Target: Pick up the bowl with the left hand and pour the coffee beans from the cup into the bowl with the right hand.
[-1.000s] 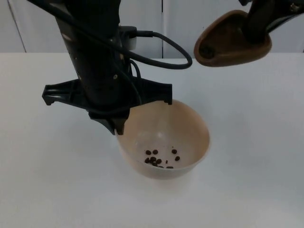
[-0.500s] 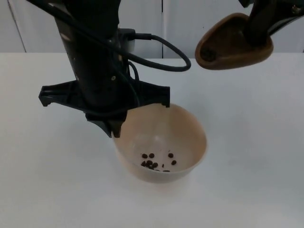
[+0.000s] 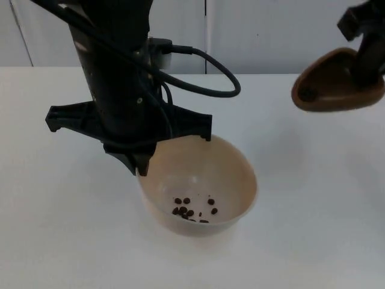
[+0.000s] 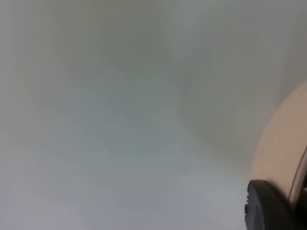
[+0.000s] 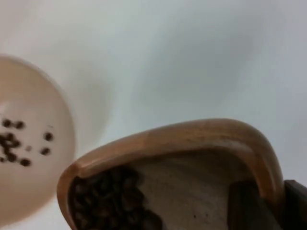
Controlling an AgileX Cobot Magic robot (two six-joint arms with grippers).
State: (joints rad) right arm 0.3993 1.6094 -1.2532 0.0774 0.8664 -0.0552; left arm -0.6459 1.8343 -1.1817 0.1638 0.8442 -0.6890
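A white table top point(image 3: 313, 198) is seen across the near and middle part of the scene, plain and matte, with no markings. Soft, diffuse shadows are cast on it left of centre and near the middle. At the far edge the table is met by a grey partition wall point(image 3: 264, 30). The wall is divided by a thin vertical seam point(image 3: 206, 24) near the centre; a second seam is seen at far left. Lighting is even, with no hard highlights.

Cream bowl point(image 3: 231, 180) holding dark brown coffee beans point(image 3: 192, 211); brown wooden cup point(image 3: 337, 81) (lighter rim, darker inside); white table point(image 3: 313, 211); black arms.
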